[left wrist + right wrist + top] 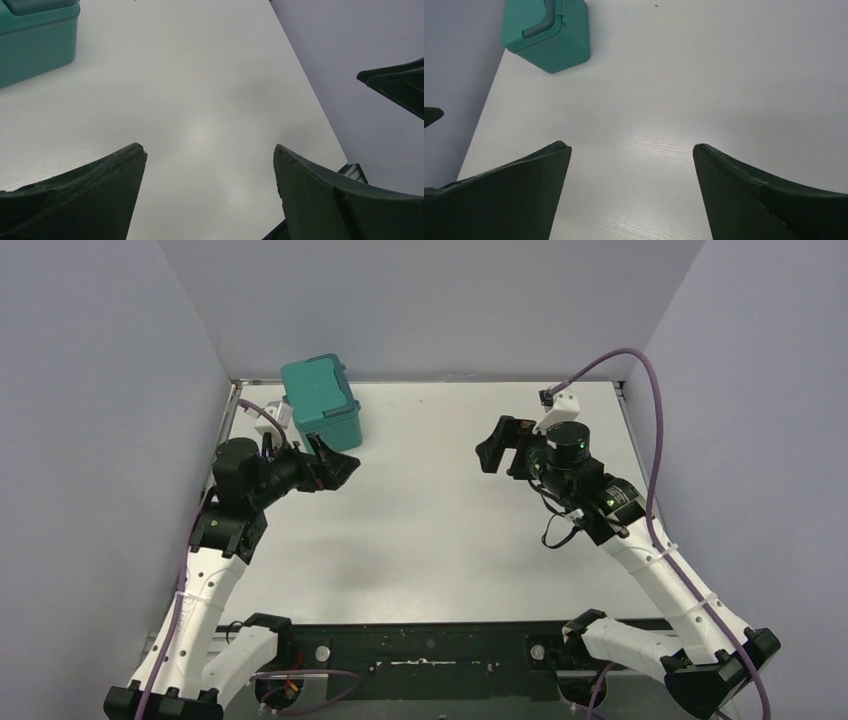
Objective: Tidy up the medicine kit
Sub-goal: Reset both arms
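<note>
The medicine kit is a chunky teal-green plastic box, closed up, grey handle flat on top. It's sitting upright, a bit skewed, in the table's far-left corner.

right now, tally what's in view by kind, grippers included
medicine kit, teal, lid down: 1
grippers, both open and empty: 2 (left gripper, right gripper)
total: 3

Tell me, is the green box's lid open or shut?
Shut. The medicine kit has its lid lying flat, with no gap showing along the rim.
</note>
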{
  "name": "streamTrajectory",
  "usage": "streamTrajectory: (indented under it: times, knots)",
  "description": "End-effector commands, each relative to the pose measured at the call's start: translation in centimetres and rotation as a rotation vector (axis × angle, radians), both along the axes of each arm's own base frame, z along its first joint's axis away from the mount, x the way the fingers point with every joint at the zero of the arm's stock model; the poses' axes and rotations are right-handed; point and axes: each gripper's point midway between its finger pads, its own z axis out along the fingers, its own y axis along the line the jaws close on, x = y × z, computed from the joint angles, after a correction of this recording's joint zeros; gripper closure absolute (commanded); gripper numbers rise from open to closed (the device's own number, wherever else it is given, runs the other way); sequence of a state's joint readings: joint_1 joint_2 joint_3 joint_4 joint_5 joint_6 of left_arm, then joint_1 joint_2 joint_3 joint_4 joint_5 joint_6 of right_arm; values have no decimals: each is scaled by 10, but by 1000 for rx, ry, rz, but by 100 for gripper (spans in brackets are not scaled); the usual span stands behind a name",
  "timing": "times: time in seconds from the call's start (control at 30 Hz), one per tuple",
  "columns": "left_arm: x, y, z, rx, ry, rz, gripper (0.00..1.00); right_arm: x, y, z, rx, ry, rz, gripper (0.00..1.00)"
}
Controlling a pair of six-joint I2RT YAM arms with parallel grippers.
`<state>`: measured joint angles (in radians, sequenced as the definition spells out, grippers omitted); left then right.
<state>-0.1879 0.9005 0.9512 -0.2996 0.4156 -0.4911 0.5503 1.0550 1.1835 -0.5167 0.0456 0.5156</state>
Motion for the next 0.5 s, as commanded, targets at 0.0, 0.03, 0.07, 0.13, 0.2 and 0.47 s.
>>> streamTrajectory:
  times: [0.0, 0.03, 0.07, 0.13, 0.2, 0.47]
  knots:
    - [-7, -3, 9, -13, -41, -23, 3, -1, -6, 2, -15, -32, -8, 0]
    - [-6, -3, 9, -10, -44, -23, 3, -2, -4, 2, -9, -36, 6, 0]
    - [-6, -2, 10, -7, -46, -23, 3, -3, -2, 1, -2, -39, 19, 0]
    - [-5, -2, 10, 0, -55, -23, 3, -4, 0, 0, 6, -41, 30, 0]
    - [-5, 0, 10, 14, -63, -17, 3, -4, 0, -2, 6, -36, 28, 0]
    - [-4, 1, 13, 38, -78, -21, 3, -6, -8, 2, 1, -55, -1, 0]
